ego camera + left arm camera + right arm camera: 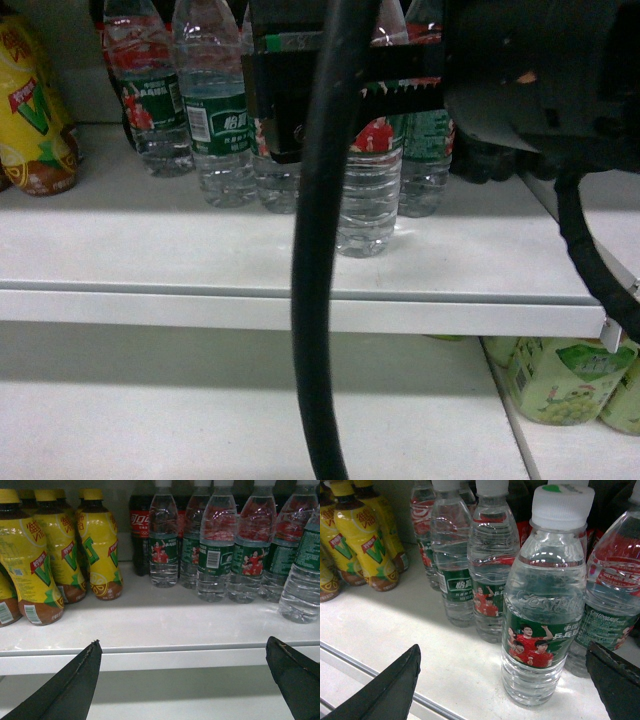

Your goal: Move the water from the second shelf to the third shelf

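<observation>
Water bottle (542, 605) upright on white shelf (200, 250), front of water row, nearest shelf edge; green label with red-shirted figures, white cap. Same bottle in head view (368, 190), partly behind black cable (320, 250). Right end effector (502, 680) spread wide, fingers either side of bottle, not touching it. Left end effector (185, 680) spread wide, nothing between fingers, low before shelf edge. Yellow drink bottles (47, 555) left on shelf; cola bottle (140, 530) behind water row. Green cartons (560, 380) on shelf below.
</observation>
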Controlling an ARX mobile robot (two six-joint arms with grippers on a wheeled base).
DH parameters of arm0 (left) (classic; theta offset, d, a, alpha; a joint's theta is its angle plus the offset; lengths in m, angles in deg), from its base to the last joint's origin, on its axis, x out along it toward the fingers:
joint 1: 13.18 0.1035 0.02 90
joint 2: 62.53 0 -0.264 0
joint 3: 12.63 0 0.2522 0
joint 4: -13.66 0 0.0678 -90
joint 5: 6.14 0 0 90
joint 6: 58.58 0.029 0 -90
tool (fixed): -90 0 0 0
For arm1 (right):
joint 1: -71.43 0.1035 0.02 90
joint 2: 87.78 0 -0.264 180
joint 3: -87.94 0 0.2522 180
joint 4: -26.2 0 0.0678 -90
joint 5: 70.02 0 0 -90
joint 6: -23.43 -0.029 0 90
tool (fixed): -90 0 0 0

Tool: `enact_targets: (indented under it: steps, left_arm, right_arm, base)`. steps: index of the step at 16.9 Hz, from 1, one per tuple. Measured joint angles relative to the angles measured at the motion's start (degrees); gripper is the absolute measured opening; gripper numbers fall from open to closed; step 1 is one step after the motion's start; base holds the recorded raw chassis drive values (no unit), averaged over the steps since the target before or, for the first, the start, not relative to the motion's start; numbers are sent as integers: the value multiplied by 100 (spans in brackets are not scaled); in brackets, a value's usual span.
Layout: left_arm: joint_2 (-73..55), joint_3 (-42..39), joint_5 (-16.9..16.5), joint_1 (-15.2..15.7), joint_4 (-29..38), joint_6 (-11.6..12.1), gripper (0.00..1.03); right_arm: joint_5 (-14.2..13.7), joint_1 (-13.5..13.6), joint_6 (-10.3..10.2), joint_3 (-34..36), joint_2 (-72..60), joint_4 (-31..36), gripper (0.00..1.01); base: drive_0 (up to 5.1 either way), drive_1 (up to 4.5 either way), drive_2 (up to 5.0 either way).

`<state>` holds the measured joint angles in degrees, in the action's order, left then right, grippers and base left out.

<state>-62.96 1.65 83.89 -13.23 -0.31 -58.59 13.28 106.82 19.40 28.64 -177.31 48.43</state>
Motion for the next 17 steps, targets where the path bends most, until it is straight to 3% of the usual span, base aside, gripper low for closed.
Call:
enact_targets:
  steps: [4,8,17]
  left_arm:
    - [0,0,0,0,0,0,98]
    - [0,0,0,0,0,0,98]
    - [0,0,0,0,0,0,98]
  right_arm:
    - [-376,22,-116,-546,-531,-299,98]
    - [-463,22,-367,-984,-901,-306,98]
    - [-796,-146,-337,-1246,-1342,-177,98]
  base:
    - [0,0,0]
    - [0,0,0]
    - [0,0,0]
